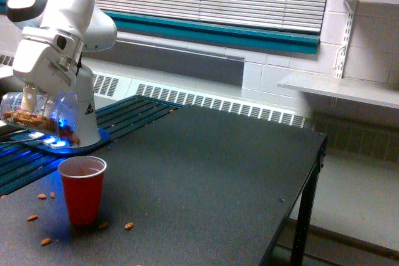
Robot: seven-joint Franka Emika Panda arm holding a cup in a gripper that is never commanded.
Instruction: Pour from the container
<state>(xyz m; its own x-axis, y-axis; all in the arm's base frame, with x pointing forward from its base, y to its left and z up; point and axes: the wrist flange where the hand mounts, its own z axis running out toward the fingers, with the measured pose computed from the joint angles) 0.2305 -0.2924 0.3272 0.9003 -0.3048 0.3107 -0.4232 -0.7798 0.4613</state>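
At the exterior view's left, the clear container [38,114] lies tipped nearly on its side in the air, with brown nuts lying along its lower wall. My gripper [28,99] is shut on it, under the white wrist. The container's mouth faces right and down, above and slightly left of the red cup [81,189], which stands upright on the dark table [206,172]. A gap separates the container from the cup's rim. My fingertips are mostly hidden behind the container.
Several nuts [129,225] lie scattered on the table around the red cup. The arm's white base [84,116] stands on a blue-lit plate behind the cup. The table's right edge [315,154] drops off to the floor. A shelf [340,88] sits at the right wall.
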